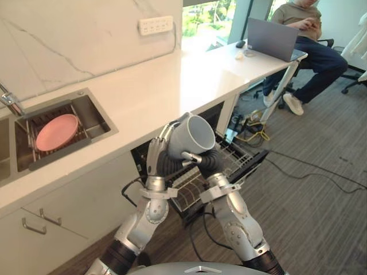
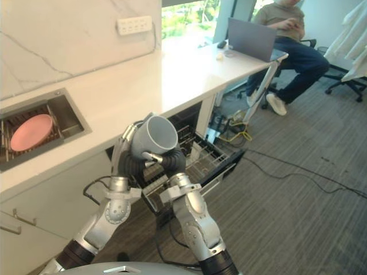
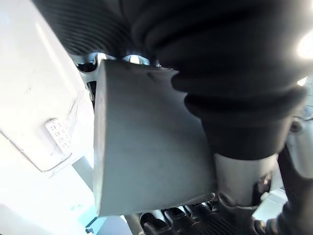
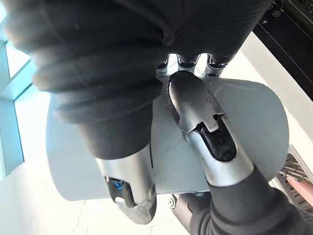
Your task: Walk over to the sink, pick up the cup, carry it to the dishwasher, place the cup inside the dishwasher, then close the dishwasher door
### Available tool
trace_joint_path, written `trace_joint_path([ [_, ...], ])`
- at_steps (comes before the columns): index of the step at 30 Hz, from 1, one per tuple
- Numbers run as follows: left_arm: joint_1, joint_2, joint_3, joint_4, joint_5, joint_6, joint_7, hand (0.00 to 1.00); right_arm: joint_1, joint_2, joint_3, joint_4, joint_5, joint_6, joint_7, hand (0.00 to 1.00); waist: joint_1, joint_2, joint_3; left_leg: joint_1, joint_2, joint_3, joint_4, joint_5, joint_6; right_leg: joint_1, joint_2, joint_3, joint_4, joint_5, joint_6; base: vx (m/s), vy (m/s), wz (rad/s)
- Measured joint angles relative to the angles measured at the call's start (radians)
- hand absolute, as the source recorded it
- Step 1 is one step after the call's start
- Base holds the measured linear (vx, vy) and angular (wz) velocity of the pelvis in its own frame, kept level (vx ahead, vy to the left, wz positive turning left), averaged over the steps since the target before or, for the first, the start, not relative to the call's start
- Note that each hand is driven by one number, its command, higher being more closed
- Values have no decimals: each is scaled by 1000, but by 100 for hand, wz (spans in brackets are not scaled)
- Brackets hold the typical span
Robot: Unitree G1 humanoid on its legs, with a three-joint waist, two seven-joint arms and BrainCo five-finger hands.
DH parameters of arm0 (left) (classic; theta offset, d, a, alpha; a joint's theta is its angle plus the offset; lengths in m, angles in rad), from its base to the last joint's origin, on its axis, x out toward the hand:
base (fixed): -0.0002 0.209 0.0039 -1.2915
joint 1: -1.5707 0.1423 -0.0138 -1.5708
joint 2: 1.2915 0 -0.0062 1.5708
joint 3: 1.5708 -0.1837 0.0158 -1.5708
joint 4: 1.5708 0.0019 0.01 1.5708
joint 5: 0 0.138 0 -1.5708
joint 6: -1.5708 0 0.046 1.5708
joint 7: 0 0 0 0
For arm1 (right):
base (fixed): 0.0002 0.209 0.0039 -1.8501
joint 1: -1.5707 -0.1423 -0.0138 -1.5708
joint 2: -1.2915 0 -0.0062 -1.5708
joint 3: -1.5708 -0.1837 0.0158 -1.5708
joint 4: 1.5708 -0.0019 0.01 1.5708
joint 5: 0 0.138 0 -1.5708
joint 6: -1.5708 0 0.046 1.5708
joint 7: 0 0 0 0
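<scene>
Holds a grey cup in both hands, clear of every surface, above the pulled-out wire rack of the open dishwasher. Tilts it, mouth turned up and to the right, away from the counter. Wraps the left hand round the cup's counter side, silver fingers curled up over the grey wall toward the rim. Clasps the right hand on from below and in front: thumb laid flat across the cup's wall in the right wrist view, dark-tipped fingers hooked round behind it. Brings the two dark ribbed covers close together under the cup. Stands just before the white counter's edge, over the lowered dishwasher door.

Off to the left, well apart from the cup: a pink plate lying on the grid inside the sink, a tap at the sink's far left side. Up on the marble wall, a white socket strip. At the counter's far end, a grey laptop standing open, a person seated behind it
</scene>
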Motion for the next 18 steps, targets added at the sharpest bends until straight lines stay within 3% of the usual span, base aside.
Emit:
trace_joint_path([
  [3, 0, 0, -3, 8, -21, 1, 0, 100, -5, 0, 1, 0, -23, 0, -16, 100, 0, 0, 0, 1, 0, 2, 0, 0, 0, 0, 0, 2, -2, 4, 2, 7, 0, -1],
  [4, 0, 0, -3, 10, -35, 1, 0, 0, -12, 0, 1, 0, -31, 0, -22, 100, 0, 0, 0, 1, 0, 3, 0, 0, 0, 0, 1, 2, -3, 5, 2, 0, 0, 0],
  [12, 23, 0, -8, 59, -90, -16, 35, 0, -74, 4, -24, -12, -39, -43, -66, 100, 3, 0, 0, 5, 0, 4, 0, -1, -1, 3, 0, 1, -2, 0, 4, 0, 0, 0],
  [18, 35, -1, 8, 79, -98, -21, 40, 0, -74, 27, -87, -12, -38, -45, -82, 100, 4, 0, 0, 15, -1, 0, 0, -2, -1, 18, 0, -3, -2, -3, 6, 0, 0, 1],
])
